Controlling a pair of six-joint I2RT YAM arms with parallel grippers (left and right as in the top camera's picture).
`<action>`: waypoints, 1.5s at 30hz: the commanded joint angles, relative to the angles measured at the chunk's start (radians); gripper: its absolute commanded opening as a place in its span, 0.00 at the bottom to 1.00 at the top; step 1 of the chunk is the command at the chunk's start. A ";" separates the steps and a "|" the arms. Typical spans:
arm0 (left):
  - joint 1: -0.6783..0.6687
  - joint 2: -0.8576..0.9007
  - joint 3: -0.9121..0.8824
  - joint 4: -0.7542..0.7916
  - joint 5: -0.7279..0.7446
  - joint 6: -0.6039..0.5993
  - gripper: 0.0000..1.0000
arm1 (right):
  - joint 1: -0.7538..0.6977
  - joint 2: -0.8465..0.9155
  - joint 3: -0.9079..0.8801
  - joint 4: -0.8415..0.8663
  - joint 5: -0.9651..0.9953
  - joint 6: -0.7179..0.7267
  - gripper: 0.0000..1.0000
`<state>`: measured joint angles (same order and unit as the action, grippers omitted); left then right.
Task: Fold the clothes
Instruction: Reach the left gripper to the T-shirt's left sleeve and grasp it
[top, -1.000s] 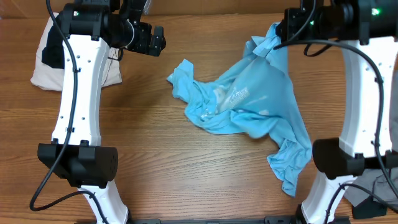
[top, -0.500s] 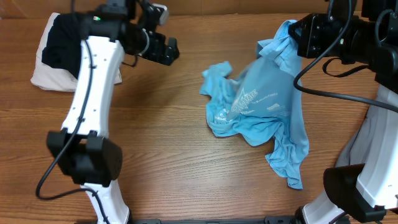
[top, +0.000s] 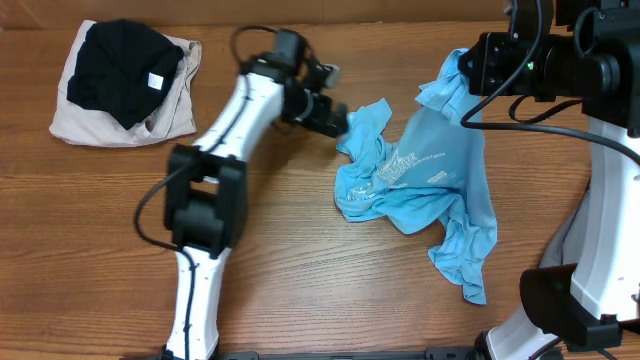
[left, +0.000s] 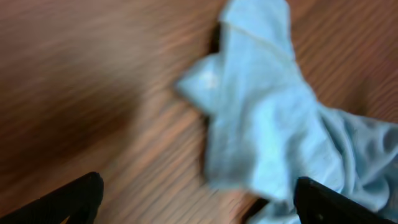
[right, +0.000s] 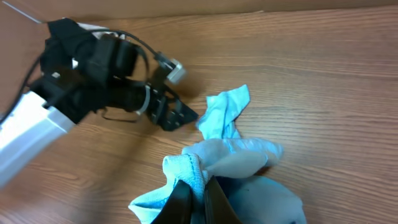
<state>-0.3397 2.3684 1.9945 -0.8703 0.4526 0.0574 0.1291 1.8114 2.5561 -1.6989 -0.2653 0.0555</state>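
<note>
Left gripper (top: 337, 120): jaws spread wide, gripping nothing, at the shirt's 10 o'clock corner. Right gripper (right: 194, 194): clamped on a bunched edge of sky-blue T-shirt (top: 430, 175). Shirt crumpled, lettering showing, at 3 o'clock on table (top: 280, 270).

My gripper (right: 194, 200) was pinched shut on a bunched fold of the sky-blue T-shirt (right: 239, 158) at the bottom edge of the view. Beyond the fold, a loose flap of the shirt lay on the wooden desk (right: 323, 74). The left gripper (right: 179, 116) sat just beside that flap, its black-and-white arm (right: 37, 124) reaching in across the wood.
</note>
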 joint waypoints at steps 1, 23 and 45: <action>-0.080 -0.001 -0.001 0.021 -0.102 -0.072 1.00 | 0.001 -0.004 -0.003 0.005 0.029 0.000 0.04; -0.153 0.000 -0.031 0.102 -0.268 -0.281 0.79 | 0.001 -0.004 -0.005 0.005 0.032 -0.003 0.04; -0.136 0.090 -0.035 0.122 -0.188 -0.361 0.04 | 0.001 -0.003 -0.005 0.005 0.063 -0.003 0.04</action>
<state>-0.4881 2.4226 1.9675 -0.7460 0.2401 -0.2939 0.1287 1.8114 2.5557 -1.6985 -0.2089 0.0551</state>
